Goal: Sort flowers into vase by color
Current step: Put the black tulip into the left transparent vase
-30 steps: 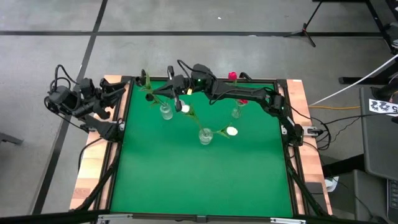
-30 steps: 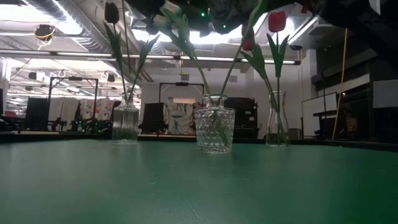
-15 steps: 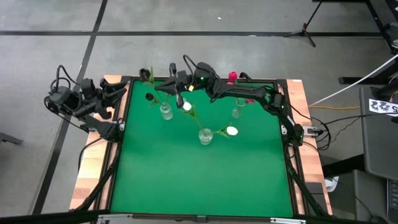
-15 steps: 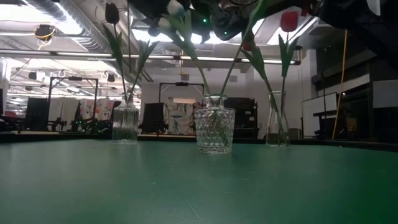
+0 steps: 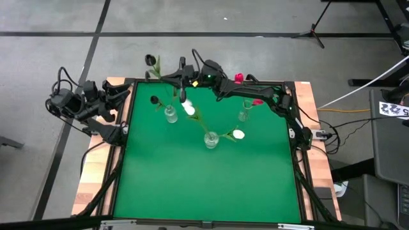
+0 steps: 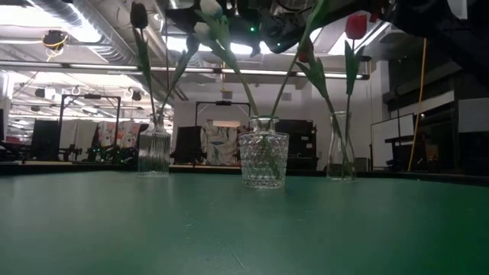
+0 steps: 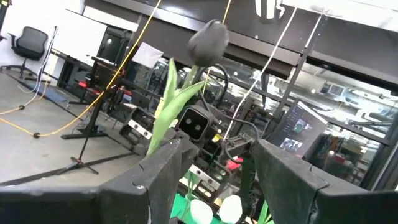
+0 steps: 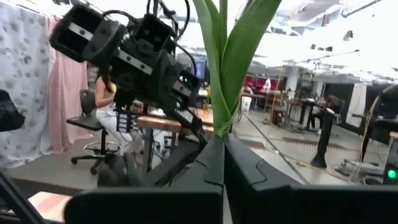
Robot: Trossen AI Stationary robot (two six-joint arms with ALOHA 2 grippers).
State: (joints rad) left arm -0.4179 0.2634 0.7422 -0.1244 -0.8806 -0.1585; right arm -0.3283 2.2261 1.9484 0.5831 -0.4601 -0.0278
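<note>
The right gripper (image 5: 174,78), clenched on a dark tulip (image 5: 151,60), has swung it toward 12 o'clock, overshooting the dark-flower vase (image 5: 170,114).

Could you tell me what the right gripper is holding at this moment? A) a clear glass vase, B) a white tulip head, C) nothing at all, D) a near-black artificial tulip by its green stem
D: the right gripper is shut on the green stem of the near-black artificial tulip, lifted over the table's back edge.

clear cut-glass vase (image 6: 263,160), matt green felt-like table (image 5: 192,185)
</note>
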